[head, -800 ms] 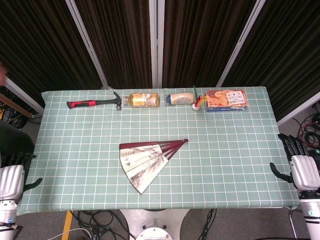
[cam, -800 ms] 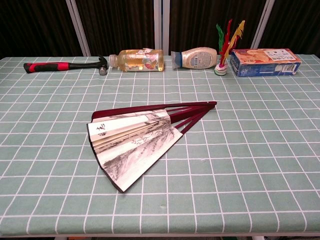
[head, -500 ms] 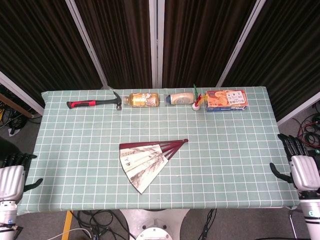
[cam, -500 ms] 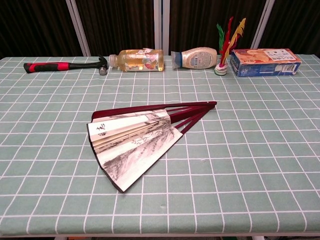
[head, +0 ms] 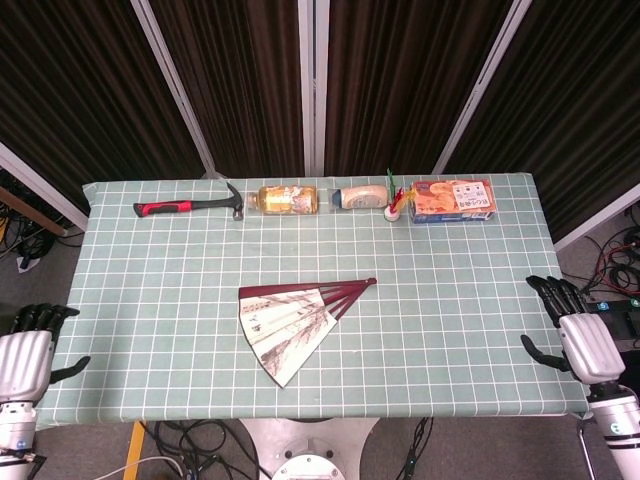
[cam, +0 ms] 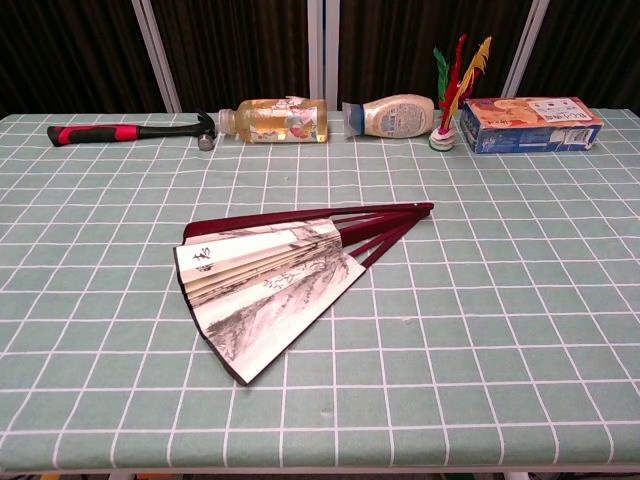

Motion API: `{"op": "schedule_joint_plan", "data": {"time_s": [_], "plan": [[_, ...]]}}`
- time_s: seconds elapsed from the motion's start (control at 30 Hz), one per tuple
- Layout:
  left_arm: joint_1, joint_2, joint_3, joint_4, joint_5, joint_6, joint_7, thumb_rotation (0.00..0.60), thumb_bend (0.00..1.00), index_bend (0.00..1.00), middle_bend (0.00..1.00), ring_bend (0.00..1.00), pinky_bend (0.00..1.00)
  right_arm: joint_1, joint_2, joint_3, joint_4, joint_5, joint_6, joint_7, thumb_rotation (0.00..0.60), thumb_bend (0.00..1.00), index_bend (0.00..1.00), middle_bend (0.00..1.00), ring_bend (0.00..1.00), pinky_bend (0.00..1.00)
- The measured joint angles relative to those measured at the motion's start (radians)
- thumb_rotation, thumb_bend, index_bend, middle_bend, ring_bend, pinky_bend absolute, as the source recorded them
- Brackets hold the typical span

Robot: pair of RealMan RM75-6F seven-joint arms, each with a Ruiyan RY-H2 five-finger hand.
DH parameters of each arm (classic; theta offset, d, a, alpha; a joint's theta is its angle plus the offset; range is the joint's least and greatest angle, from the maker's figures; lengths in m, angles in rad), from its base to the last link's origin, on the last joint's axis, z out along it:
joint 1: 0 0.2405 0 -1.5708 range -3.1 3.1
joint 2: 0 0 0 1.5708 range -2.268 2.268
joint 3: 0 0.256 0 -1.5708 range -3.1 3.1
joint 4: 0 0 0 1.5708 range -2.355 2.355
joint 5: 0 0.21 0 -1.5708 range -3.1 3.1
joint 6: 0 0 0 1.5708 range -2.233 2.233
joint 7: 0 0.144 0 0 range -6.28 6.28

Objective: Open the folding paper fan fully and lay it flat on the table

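A half-spread paper fan (head: 296, 323) lies mid-table as the left hand (head: 22, 357) and right hand (head: 578, 338) wait empty, fingers apart, off opposite edges; a clumsy pull on one rib risks tearing the pleats.

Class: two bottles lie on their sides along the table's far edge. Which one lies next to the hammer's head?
The amber bottle: its cap end nearly meets the hammer. The white bottle lies beyond it, beside the shuttlecock.

Silver-backed hands (head: 582, 343), black fingers (head: 548, 288)
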Motion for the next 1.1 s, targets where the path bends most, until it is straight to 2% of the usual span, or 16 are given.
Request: {"op": "schedule_joint_plan", "data": {"time_s": [0.13, 0.23, 0.33, 0.6, 0.73, 0.87, 1.1], "plan": [[-0.026, -0.002, -0.011, 0.015, 0.010, -0.029, -0.047, 0.600, 0.00, 0.32, 0.27, 0.18, 0.15, -0.010, -0.010, 0.011, 0.008, 0.023, 0.028, 0.007, 0.600, 0.26, 0.03, 0.09, 0.00, 0.00], [-0.074, 0.008, -0.024, 0.022, 0.039, -0.075, -0.093, 0.600, 0.00, 0.33, 0.30, 0.23, 0.15, -0.011, -0.008, 0.016, 0.010, 0.020, 0.040, 0.004, 0.600, 0.26, 0.03, 0.09, 0.00, 0.00], [-0.145, 0.021, -0.043, 0.031, 0.072, -0.143, -0.157, 0.600, 0.00, 0.35, 0.31, 0.24, 0.15, -0.006, 0.000, 0.023, 0.005, 0.007, 0.056, -0.008, 0.600, 0.26, 0.03, 0.09, 0.00, 0.00], [-0.411, 0.001, -0.120, 0.088, 0.097, -0.434, -0.343, 0.600, 0.09, 0.37, 0.33, 0.27, 0.21, 0.012, 0.022, 0.026, -0.020, -0.009, 0.052, -0.025, 0.600, 0.26, 0.03, 0.09, 0.00, 0.00], [-0.558, -0.061, -0.158, 0.150, 0.078, -0.587, -0.402, 0.600, 0.10, 0.38, 0.34, 0.27, 0.22, 0.019, 0.032, 0.026, -0.034, -0.011, 0.045, -0.042, 0.600, 0.26, 0.03, 0.09, 0.00, 0.00], [-0.689, -0.162, -0.185, 0.248, 0.031, -0.729, -0.398, 0.600, 0.11, 0.39, 0.34, 0.27, 0.22, 0.026, 0.039, 0.028, -0.047, -0.008, 0.037, -0.056, 0.600, 0.26, 0.03, 0.09, 0.00, 0.00], [-0.839, -0.323, -0.205, 0.412, -0.113, -0.931, -0.365, 0.600, 0.24, 0.42, 0.36, 0.27, 0.22, 0.037, 0.044, 0.027, -0.060, 0.008, 0.013, -0.075, 0.600, 0.26, 0.03, 0.09, 0.00, 0.00]]}}
